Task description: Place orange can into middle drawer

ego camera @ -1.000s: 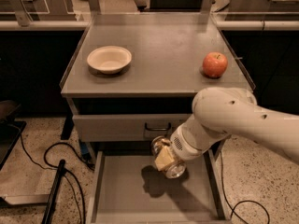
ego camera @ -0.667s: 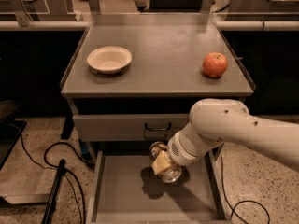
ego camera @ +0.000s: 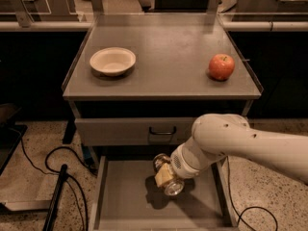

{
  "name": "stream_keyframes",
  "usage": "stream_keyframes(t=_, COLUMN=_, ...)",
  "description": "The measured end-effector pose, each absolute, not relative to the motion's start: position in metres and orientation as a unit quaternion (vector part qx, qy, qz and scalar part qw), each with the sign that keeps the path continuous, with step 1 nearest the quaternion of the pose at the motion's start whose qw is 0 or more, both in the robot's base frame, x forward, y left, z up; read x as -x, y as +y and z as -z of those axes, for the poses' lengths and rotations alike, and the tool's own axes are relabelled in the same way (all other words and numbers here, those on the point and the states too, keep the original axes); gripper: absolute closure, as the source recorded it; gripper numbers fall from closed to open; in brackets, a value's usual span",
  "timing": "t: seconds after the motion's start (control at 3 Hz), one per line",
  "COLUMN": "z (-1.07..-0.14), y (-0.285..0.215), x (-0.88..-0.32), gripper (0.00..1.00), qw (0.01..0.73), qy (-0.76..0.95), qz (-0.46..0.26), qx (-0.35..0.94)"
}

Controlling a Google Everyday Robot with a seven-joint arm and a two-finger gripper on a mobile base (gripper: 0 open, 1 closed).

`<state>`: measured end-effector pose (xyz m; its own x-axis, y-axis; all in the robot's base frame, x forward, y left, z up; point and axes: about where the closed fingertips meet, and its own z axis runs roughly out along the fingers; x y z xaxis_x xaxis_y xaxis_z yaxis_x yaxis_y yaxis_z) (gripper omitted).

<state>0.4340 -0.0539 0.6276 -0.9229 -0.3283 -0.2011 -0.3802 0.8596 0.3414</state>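
Observation:
The orange can (ego camera: 165, 177) is orange-gold with a shiny silver end and lies tilted in my gripper (ego camera: 166, 175). The gripper is shut on it and holds it low over the middle drawer (ego camera: 122, 201). That drawer is pulled out, a wide shallow grey tray with low side walls. The can hangs over the middle of the drawer floor and casts a shadow on it. I cannot tell whether the can touches the floor. My white arm (ego camera: 240, 143) reaches in from the right.
A grey cabinet top (ego camera: 163, 52) carries a white bowl (ego camera: 112, 60) at the left and a red apple (ego camera: 221, 66) at the right. A shut drawer front with a black handle (ego camera: 162, 130) sits above the open drawer. Black cables (ego camera: 53, 177) lie on the floor at the left.
The arm and gripper have moved a little lower and to the left over the open drawer, still holding the can.

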Motion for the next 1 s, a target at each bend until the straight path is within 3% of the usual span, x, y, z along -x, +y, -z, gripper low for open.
stream_keyframes(t=1.0, z=-0.557, y=-0.047, x=-0.432, gripper=1.00, qw=0.051, qy=0.966, qz=-0.216, qx=0.135)
